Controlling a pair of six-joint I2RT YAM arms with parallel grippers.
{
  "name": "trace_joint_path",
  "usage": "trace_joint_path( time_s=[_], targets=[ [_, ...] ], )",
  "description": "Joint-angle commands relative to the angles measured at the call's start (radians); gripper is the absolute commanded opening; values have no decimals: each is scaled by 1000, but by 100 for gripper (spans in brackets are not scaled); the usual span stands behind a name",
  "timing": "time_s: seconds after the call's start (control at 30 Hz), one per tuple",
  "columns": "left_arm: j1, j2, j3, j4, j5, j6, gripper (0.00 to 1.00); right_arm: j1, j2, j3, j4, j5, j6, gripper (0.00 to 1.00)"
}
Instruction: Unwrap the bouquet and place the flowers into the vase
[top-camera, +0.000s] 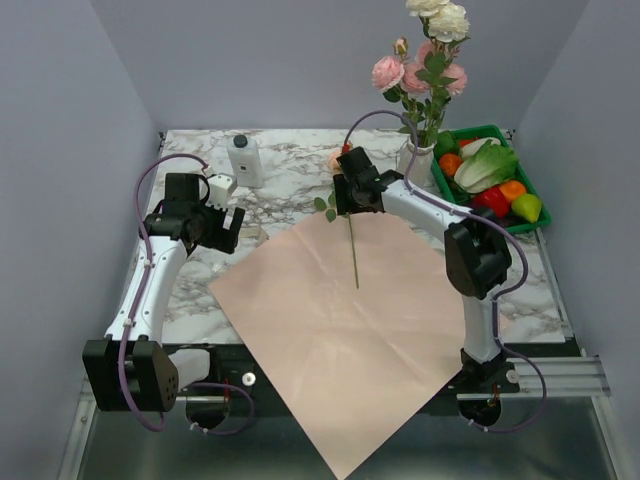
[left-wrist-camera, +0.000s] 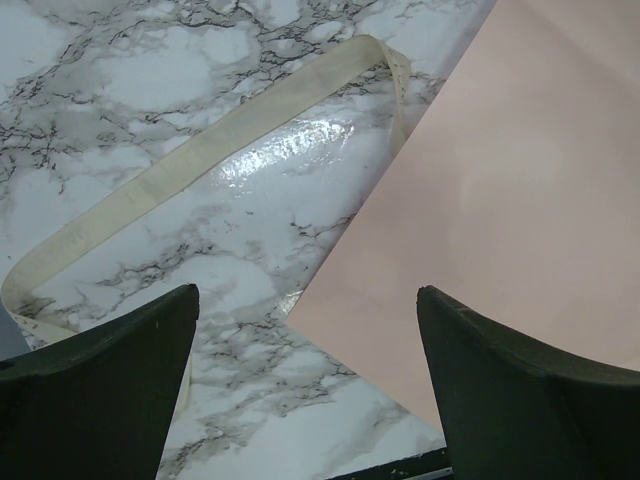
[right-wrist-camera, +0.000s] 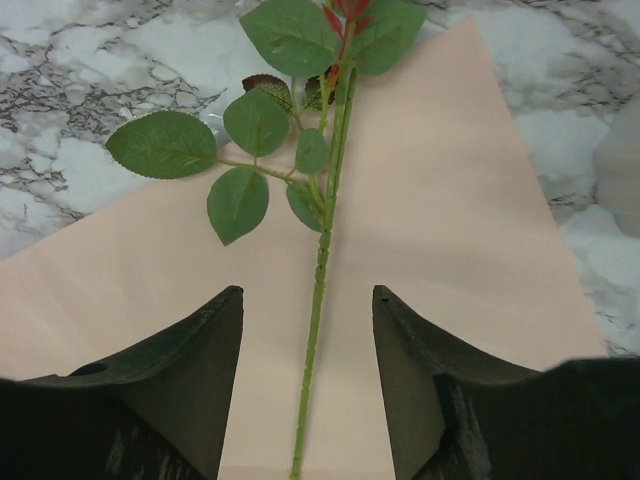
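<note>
**Right wrist view: one rose framed between parted fingers**

One rose (right-wrist-camera: 318, 270) is seen lying flat on the paper (right-wrist-camera: 450, 250). Its long green stem runs straight up the frame, with the leaves at the far end. The right claw (right-wrist-camera: 308, 296) is set astride it, half open, with a finger on each side and neither touching. The stem's axis is judged to lie square across the closing line, so only a squeeze and a lift should be needed.

In the top view the same rose (top-camera: 354, 255) lies far-to-near, with its upper end under the right claw (top-camera: 347, 205) and its bare end pointing toward the arm bases. The vase (top-camera: 420, 162) stands near, beyond and to the right of that claw, and other flowers (top-camera: 430, 60) are already upright in it.

The right arm is plainly the nearer one. The left claw (left-wrist-camera: 308, 290) is held well apart on the left, wide open and empty, over the table (left-wrist-camera: 120, 70), with the ribbon (left-wrist-camera: 200, 150) lying loose just ahead of it.

A label can be made out on the bottle (top-camera: 244, 160), but its writing is too small to read. No other lettering or brand is visible.
</note>
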Motion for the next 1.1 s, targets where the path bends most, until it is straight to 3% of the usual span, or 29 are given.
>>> trace_joint_path(
  time_s=[0.0, 0.23, 0.57, 0.8, 0.9, 0.97, 1.07],
  targets=[
    [5, -12, -6, 3, 11, 6, 99, 4, 93, 86, -184, -60, 41, 58],
    [5, -4, -23, 20, 6, 14, 99, 4, 170, 142, -220, -78, 51, 55],
    [5, -4, -52, 44, -9, 32, 99, 6, 245, 188, -247, -103, 55, 36],
    [5, 1, -50, 44, -8, 41, 99, 4, 260, 192, -253, -92, 57, 33],
    [5, 1, -47, 38, -3, 38, 99, 4, 251, 195, -253, -89, 57, 22],
    [28, -1, -43, 33, 3, 38, 99, 4, 230, 196, -250, -93, 57, 4],
    [30, -7, -29, 20, 11, 35, 99, 4, 177, 157, -198, -109, 55, 1]
  ],
)
